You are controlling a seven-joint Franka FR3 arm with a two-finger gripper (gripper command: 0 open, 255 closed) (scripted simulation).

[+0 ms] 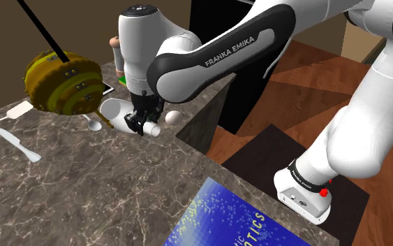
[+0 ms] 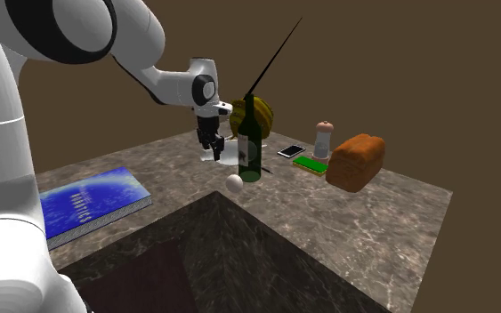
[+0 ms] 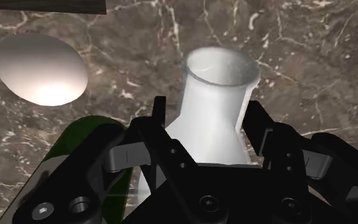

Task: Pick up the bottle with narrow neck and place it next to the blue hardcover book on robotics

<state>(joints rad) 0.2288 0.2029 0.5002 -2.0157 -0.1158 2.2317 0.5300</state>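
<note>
White narrow-necked bottle (image 1: 116,110) is tipped on its side at the marble counter (image 1: 83,189), with an egg (image 1: 174,117) at its three o'clock. The black gripper (image 1: 144,126) pinches its neck from both sides. The grasp looks made. Next comes a lift, then a carry toward five o'clock, beside the blue book (image 1: 243,216).

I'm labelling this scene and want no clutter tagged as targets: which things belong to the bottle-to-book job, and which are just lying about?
Job:
white bottle
blue book
pincer

Lying about:
green bottle
egg
knife
bread
phone
grinder
</note>
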